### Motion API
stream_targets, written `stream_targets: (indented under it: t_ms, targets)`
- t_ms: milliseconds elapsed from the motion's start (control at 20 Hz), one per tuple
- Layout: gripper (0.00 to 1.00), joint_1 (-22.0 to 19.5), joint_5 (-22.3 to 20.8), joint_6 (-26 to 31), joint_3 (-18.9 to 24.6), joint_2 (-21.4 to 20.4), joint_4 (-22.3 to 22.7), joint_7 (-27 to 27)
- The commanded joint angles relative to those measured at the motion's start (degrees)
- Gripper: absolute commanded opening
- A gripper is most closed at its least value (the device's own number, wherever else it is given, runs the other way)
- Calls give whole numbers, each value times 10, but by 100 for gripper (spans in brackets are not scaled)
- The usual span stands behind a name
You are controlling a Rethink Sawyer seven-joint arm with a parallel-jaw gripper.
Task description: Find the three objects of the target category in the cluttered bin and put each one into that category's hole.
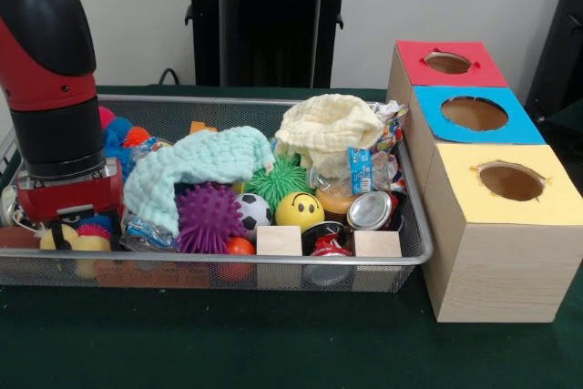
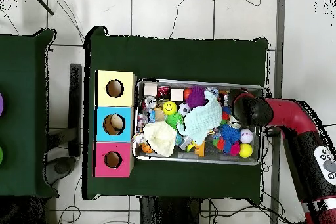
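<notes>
The wire mesh bin (image 1: 414, 225) holds a jumble of toys. At its left end my gripper (image 1: 62, 234) is lowered among yellow and blue balls, and its fingers can be seen in front of them. In the middle lie a purple spiky ball (image 1: 208, 216), a green spiky ball (image 1: 278, 179), a small soccer ball (image 1: 253, 211) and a yellow smiley ball (image 1: 299, 210). Two wooden blocks (image 1: 279, 240) (image 1: 377, 243) rest against the front wall. A crushed can (image 1: 369, 210) lies by the right block. Right of the bin stands the wooden box with a red-topped hole (image 1: 447, 63), a blue-topped hole (image 1: 474, 113) and a yellow-topped hole (image 1: 511, 181).
A teal cloth (image 1: 196, 168) and a pale yellow cloth (image 1: 328, 129) are draped over much of the pile. In the overhead view the arm (image 2: 252, 108) covers the bin's right end (image 2: 262, 126). The box (image 2: 115, 124) sits against the bin's left side.
</notes>
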Motion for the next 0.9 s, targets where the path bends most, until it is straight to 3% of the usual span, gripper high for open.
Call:
stream_targets:
  t_ms: [50, 400, 900]
  targets:
    - [100, 3, -49, 36, -57, 57, -65, -163]
    - [100, -3, -50, 30, -76, 49, -43, -135]
    - [100, -17, -46, 36, -74, 58, -46, -157]
